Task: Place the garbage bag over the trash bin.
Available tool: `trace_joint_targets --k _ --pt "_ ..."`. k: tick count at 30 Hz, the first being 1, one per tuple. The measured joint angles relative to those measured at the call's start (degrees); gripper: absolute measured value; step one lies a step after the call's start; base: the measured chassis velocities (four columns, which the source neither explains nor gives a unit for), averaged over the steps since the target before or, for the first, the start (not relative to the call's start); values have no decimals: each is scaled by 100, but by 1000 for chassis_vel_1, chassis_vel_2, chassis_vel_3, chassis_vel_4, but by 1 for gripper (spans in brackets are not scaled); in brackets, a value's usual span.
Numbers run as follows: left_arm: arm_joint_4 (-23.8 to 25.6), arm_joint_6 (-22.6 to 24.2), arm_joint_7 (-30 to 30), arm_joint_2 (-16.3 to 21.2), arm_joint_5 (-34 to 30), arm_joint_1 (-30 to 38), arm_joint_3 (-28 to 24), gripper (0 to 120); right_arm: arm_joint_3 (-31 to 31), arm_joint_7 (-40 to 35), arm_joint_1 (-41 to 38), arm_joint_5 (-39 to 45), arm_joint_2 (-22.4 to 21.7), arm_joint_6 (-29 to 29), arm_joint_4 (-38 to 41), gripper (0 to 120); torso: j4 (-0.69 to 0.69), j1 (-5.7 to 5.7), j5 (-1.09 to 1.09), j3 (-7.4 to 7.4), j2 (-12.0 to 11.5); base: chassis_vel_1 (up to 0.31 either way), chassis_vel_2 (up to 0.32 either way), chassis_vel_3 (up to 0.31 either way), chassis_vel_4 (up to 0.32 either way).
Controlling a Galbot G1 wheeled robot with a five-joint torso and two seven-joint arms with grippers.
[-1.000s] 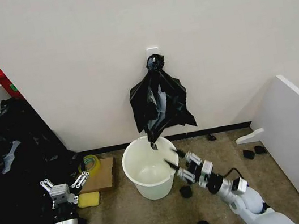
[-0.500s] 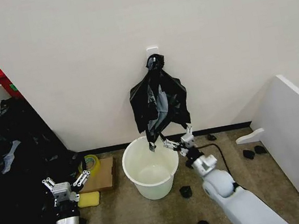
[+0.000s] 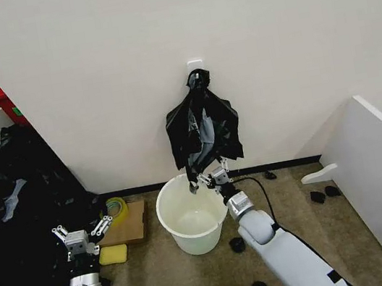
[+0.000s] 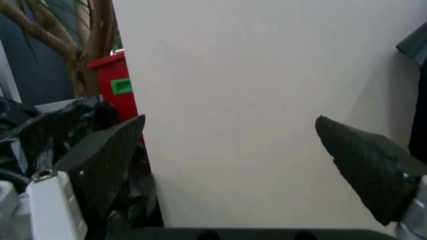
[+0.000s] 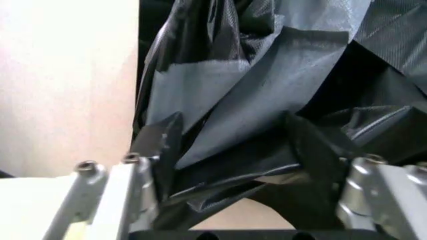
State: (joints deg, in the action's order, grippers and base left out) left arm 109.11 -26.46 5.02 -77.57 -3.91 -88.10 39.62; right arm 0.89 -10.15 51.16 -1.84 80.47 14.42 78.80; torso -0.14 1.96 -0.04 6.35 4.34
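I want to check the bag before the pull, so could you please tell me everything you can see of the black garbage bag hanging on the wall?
The garbage bag is thin, glossy black plastic, creased, with grey sheen on its folds. It hangs bunched from a white wall hook, fanning wider downward, its lowest tip above the trash bin's far rim. The right gripper is at that lower edge; in the right wrist view its fingers are spread on either side of the folds, not clamped.

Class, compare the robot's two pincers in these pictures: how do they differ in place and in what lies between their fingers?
The right pincer is raised at the bottom edge of the glossy black plastic bags hanging on the wall, above the round cream-white bucket; the left pincer is held higher, left of the bucket. Black plastic lies between the right's fingers; the left's frame bare wall. Both are open.
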Motion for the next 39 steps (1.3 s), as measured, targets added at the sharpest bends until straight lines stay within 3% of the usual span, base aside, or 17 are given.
trace_joint_targets --k 4,6,16,25,34,39 --pt "-17 1 2 2 0 20 -11 100 -13 -167 -69 1 93 -117 -15 44 0 0 0 0 0 0 0 0 0" --pt "-28 1 7 7 0 37 -13 100 -28 -277 -90 121 133 -226 4 33 0 0 0 0 0 0 0 0 0" --pt "-76 -2 22 17 1 59 -14 100 20 -265 -30 389 94 -256 130 1 0 -1 1 -1 0 0 0 0 0" --pt "-124 -14 27 16 12 99 -37 100 105 -127 168 1116 -60 -189 434 0 0 -1 1 0 0 0 0 0 0" --pt "-129 -69 -52 157 -74 231 -123 100 204 1135 617 2706 -545 640 1254 0 0 -1 2 0 0 0 0 0 0" --pt "-154 -323 -859 665 -565 708 -660 100 311 2057 897 3880 -871 930 1954 0 0 -1 2 -1 0 0 0 0 0"
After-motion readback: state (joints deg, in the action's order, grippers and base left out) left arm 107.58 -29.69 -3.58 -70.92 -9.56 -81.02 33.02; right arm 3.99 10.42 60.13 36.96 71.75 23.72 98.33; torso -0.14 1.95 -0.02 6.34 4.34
